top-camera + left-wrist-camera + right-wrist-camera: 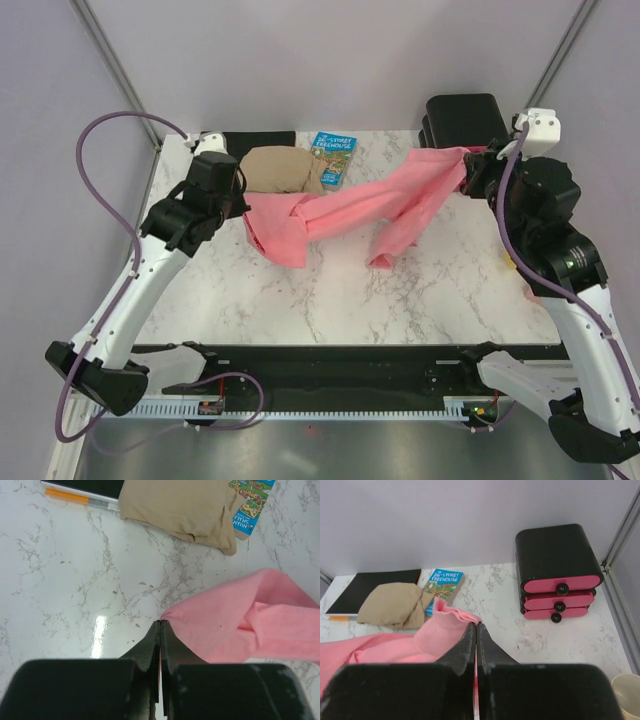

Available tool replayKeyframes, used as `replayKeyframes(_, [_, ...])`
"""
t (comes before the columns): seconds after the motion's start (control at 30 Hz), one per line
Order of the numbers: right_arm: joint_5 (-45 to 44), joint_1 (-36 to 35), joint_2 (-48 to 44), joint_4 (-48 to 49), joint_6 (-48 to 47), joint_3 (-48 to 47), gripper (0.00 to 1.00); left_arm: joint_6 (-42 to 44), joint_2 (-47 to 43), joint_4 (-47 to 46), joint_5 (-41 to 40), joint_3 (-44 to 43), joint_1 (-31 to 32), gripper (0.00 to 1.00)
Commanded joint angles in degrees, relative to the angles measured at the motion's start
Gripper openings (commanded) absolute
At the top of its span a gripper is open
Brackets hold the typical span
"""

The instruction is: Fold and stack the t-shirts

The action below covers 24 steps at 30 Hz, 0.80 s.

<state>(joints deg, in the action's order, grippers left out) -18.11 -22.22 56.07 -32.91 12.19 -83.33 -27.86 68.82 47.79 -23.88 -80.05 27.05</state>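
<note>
A salmon-pink t-shirt [350, 205] hangs stretched and bunched between my two grippers above the marble table [330, 290]. My left gripper [245, 205] is shut on its left end, well above the table; in the left wrist view the closed tips [161, 622] pinch the edge of the pink cloth [240, 630]. My right gripper [465, 160] is shut on the shirt's right end, held higher near the back right. Pink cloth [440, 630] bulges out to the left of those closed tips [476, 625]. Two loose folds droop to the table in the middle.
A tan folded cloth [283, 170] lies at the back, partly on a blue book [331, 155] and beside a black notebook [255, 140]. A black box with pink drawer fronts [557, 575] stands at the back right. A cream cup [627, 695] sits near the right edge.
</note>
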Motion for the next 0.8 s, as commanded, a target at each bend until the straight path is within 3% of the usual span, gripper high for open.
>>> replayKeyframes(0.0, [-0.9, 0.2, -3.0, 4.7, -0.1, -0.3, 0.0, -0.8, -2.5, 1.4, -2.5, 0.3, -1.2, 0.02])
replayKeyframes(0.4, [6.2, 0.2, -1.0, -1.4, -1.1, -8.5, 0.0, -3.0, -4.5, 5.8, -3.5, 1.3, -5.0, 0.02])
replayKeyframes(0.77, [2.0, 0.2, 7.3, -2.1, -4.4, -9.1, 0.0, -2.6, 0.6, 5.5, -2.6, 1.4, -9.5, 0.02])
